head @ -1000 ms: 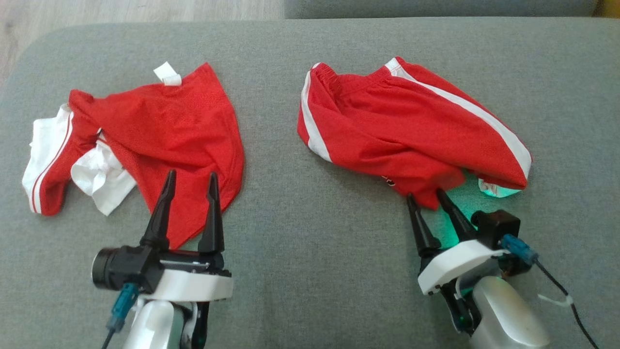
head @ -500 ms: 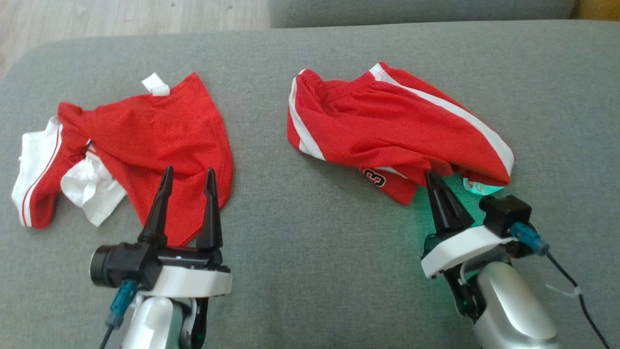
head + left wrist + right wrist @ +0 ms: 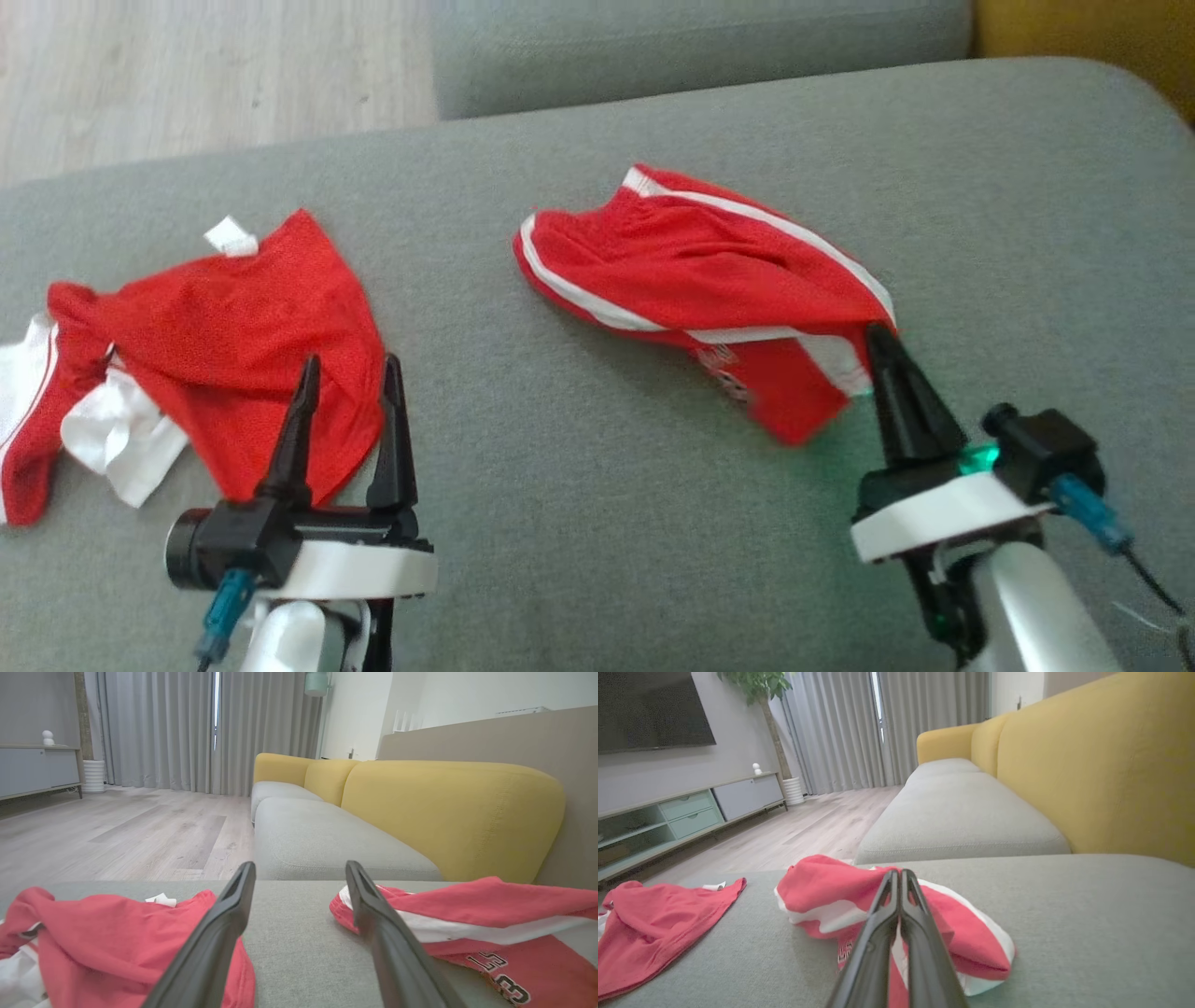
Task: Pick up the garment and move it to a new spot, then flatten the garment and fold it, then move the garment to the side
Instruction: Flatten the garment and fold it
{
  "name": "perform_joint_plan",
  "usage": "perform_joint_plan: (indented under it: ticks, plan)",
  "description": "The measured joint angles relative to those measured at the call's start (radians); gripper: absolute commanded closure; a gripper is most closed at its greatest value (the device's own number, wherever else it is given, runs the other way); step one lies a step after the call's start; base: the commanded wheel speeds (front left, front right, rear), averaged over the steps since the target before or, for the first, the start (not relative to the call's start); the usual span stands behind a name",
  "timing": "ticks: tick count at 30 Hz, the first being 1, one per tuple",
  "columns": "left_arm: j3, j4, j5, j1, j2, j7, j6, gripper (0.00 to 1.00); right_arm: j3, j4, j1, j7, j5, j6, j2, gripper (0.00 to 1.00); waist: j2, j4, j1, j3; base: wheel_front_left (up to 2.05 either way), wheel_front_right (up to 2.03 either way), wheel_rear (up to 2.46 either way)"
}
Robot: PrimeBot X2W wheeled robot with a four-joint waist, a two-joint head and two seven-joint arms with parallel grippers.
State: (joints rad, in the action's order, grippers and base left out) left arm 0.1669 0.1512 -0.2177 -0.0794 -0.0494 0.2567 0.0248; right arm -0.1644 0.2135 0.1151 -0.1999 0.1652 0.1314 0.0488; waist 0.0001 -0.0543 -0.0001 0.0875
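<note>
Beyond the garment [image 3: 822,889], a dark television [image 3: 654,711]

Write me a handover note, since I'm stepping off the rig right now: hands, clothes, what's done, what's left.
Right hand: shut on the near edge of the red shorts, which looks raised; the rest lies on the grey cushion.
Left hand: open, holding nothing, by the near edge of the red top.
Done: shorts gripped.
Left: carry them to a new spot, flatten, fold, move aside.
</note>
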Motion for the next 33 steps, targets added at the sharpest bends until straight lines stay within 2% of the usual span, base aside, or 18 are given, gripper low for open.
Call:
perform_joint_plan:
  ticks: [5, 8, 11, 16, 17, 18, 22, 27, 33]
  plan:
    - [0.008, -0.009, 0.0, 0.003, 0.0, 0.0, -0.007, 0.0, 0.093, -0.131, -0.076, 0.115, -0.022, 0.0, 0.027, 1.0, 0.0, -0.019, -0.0001, -0.028, 0.0, 0.0, 0.0]
    - [0.024, -0.009, -0.004, 0.004, 0.0, 0.0, -0.007, 0.0, 0.146, -0.156, -0.098, 0.202, -0.027, 0.0, 0.048, 1.0, 0.0, -0.013, -0.0001, -0.031, 0.0, 0.0, 0.0]
    - [0.033, -0.009, -0.004, 0.004, 0.0, 0.0, -0.007, 0.0, 0.179, -0.133, -0.088, 0.272, -0.04, 0.0, 0.072, 1.0, 0.0, 0.003, -0.0001, -0.026, 0.0, 0.0, 0.0]
    - [0.036, -0.008, -0.005, 0.002, 0.0, 0.0, -0.007, 0.0, 0.235, 0.011, 0.002, 0.335, -0.07, 0.0, 0.11, 1.0, 0.0, 0.035, 0.0, -0.006, 0.0, 0.0, 0.0]
    - [0.037, -0.008, -0.008, 0.002, 0.0, 0.0, -0.007, 0.0, 0.246, 0.053, 0.029, 0.351, -0.086, 0.0, 0.117, 0.87, 0.0, 0.041, 0.0, -0.001, 0.0, 0.0, 0.0]
    - [0.039, -0.007, -0.013, 0.002, 0.0, 0.0, -0.007, 0.0, 0.258, 0.094, 0.054, 0.36, -0.114, 0.0, 0.126, 0.0, 0.0, 0.047, 0.0001, 0.005, 0.0, 0.0, 0.0]
    - [0.054, -0.002, -0.017, -0.001, 0.0, 0.0, -0.007, 0.0, 0.322, 0.182, 0.121, 0.336, -0.194, 0.0, 0.121, 0.0, 0.0, 0.068, 0.0001, 0.022, 0.0, 0.0, 0.0]
    - [0.056, -0.002, -0.02, -0.007, 0.0, 0.0, -0.007, 0.0, 0.34, 0.173, 0.144, 0.2, -0.234, 0.0, 0.067, 0.0, 0.0, 0.074, 0.0002, 0.032, 0.0, 0.0, 0.0]
    - [0.049, -0.003, -0.02, -0.008, 0.0, 0.0, -0.007, 0.0, 0.241, 0.085, 0.123, 0.021, -0.165, 0.0, 0.023, 0.0, 0.0, 0.061, 0.0001, 0.027, 0.0, 0.0, 0.0]
